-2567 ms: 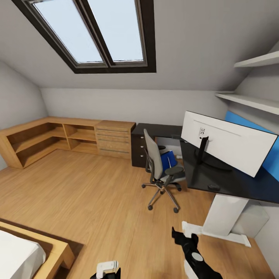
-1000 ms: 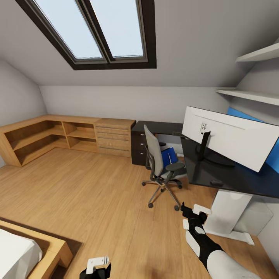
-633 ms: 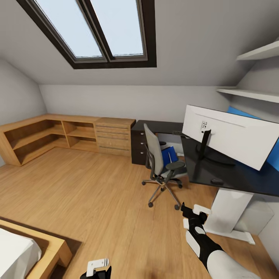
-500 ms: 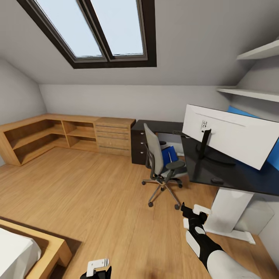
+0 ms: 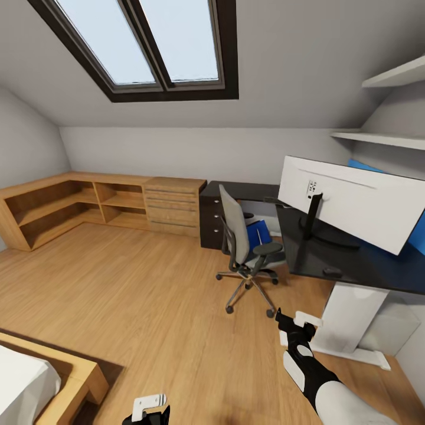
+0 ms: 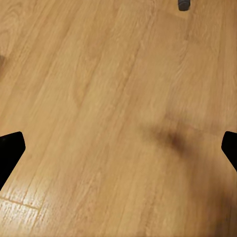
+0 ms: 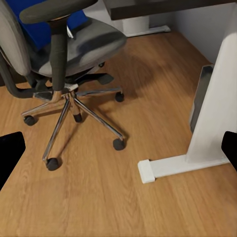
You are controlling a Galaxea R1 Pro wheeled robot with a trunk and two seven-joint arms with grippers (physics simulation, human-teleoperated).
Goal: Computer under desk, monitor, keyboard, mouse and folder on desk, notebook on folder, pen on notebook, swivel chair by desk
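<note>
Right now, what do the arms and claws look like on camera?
Right arm: glossy white shell at the forearm, black wrist section with a round white cap, black claw with a white bracket. Left claw: black body topped by a white bracket. Wrist views show plain black fingertips. No cables or markings discernible.

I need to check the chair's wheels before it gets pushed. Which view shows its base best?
The right wrist view: the chair's chrome base and castors show close and sharp. The head view shows the whole chair, its base small. The left wrist view shows floor.
</note>
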